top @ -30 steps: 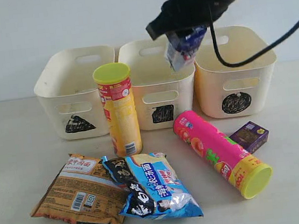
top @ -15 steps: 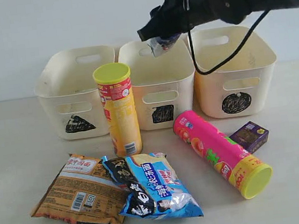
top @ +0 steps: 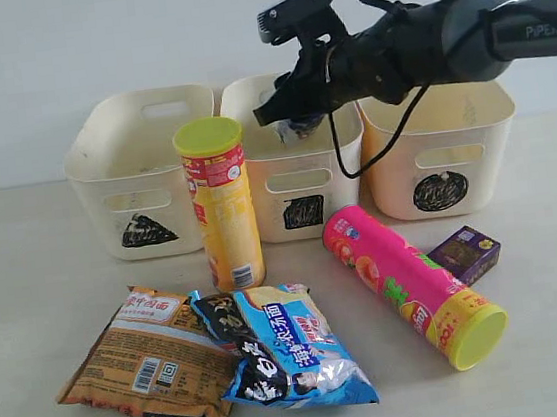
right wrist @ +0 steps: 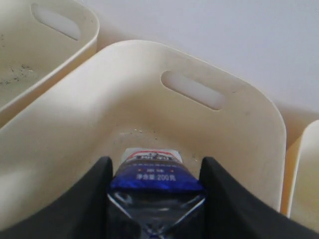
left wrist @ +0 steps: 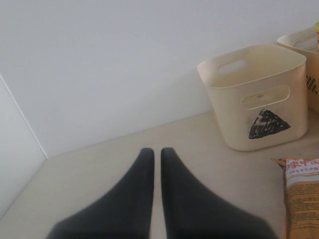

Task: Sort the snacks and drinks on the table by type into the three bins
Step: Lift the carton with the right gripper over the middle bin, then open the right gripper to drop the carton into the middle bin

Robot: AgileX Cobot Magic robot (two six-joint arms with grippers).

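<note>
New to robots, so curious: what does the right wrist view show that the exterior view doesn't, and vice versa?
Only the right wrist view shows the middle bin's floor and the blue-white carton's label. Only the exterior view shows the yellow-red tube, pink tube, orange-brown bag, blue-black bag, purple carton and the square mark. Both show the right hand holding that carton over that bin.

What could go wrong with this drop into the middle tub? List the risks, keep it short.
1. The right claw holds the blue carton over the square-marked tub, around rim height; released here, it may bounce or land on its side.
2. The upright yellow tube stands right in front of that tub; a low pull-back could topple it.
3. The arm's dangling cable hangs near the tub's rim and might snag.
</note>
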